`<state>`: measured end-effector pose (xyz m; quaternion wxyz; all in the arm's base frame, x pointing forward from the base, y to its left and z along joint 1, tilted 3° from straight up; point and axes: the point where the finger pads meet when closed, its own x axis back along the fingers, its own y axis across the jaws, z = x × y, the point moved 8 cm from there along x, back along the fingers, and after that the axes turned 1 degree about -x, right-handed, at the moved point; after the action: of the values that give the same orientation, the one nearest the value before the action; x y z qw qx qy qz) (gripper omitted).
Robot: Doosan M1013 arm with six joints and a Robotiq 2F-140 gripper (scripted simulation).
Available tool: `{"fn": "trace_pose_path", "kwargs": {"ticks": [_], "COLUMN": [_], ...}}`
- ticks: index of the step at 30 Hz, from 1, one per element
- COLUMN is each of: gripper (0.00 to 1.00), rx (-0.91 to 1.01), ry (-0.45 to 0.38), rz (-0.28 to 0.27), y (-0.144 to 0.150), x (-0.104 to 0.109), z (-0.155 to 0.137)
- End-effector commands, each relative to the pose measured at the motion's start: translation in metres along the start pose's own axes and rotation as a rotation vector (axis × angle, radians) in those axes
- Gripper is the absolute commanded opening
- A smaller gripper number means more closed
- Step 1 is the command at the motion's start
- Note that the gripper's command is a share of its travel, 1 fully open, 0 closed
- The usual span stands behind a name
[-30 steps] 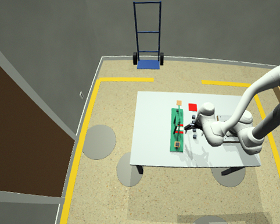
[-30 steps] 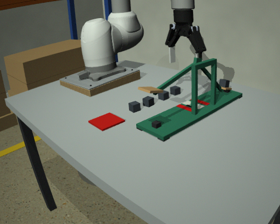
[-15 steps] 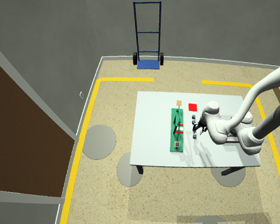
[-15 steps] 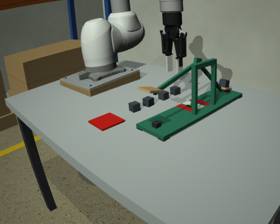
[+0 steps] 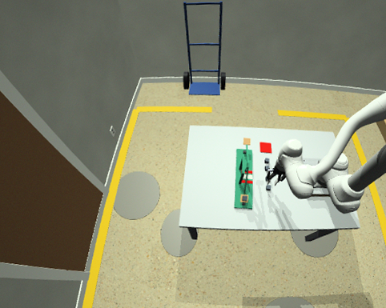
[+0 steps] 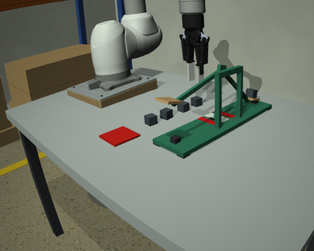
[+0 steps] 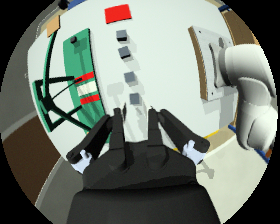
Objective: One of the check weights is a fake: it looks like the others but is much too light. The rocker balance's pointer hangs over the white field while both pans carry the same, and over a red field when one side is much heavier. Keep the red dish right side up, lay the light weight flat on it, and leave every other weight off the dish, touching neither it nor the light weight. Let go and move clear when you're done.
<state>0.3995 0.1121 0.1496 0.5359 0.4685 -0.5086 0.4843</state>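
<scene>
Several dark grey cube weights (image 6: pixel 151 119) (image 6: pixel 166 113) (image 6: pixel 183 106) (image 6: pixel 196 101) stand in a row on the table between the robot base and the green rocker balance (image 6: pixel 215 129) (image 5: pixel 242 181) (image 7: pixel 74 66). The row also shows in the wrist view (image 7: pixel 125 52). Another weight (image 6: pixel 251 93) sits on the balance's far pan, which is down. The other tan pan (image 6: pixel 169 100) (image 5: pixel 246 140) is raised and bare. A small dark block (image 6: pixel 175 139) lies on the green base. The flat red dish (image 6: pixel 119 135) (image 5: pixel 265 147) (image 7: pixel 118 13) lies bare at the row's end. My gripper (image 6: pixel 195 74) (image 5: pixel 272 175) (image 7: pixel 134 105) hangs above the row's far end, fingers narrow, holding nothing.
The robot base (image 6: pixel 112 86) sits on a plate at the table's back. Cardboard boxes (image 6: pixel 46 67) stand behind the table (image 6: pixel 215 191). A blue hand truck (image 5: pixel 203 46) leans at the far wall. The balance's upright frame (image 6: pixel 229 92) rises beside the gripper.
</scene>
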Motion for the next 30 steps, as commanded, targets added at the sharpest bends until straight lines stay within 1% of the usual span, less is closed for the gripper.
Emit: {"fn": "trace_pose_path", "kwargs": {"ticks": [1, 16, 24, 30], "gripper": [0.35, 0.35, 0.35, 0.35], "rx": [0.0, 0.0, 0.0, 0.0], "ry": [0.0, 0.0, 0.0, 0.0], "rz": [0.0, 0.0, 0.0, 0.0], "y": [0.0, 0.0, 0.0, 0.0], "x": [0.0, -0.001, -0.005, -0.012], "z": [0.0, 0.0, 0.0, 0.0]}}
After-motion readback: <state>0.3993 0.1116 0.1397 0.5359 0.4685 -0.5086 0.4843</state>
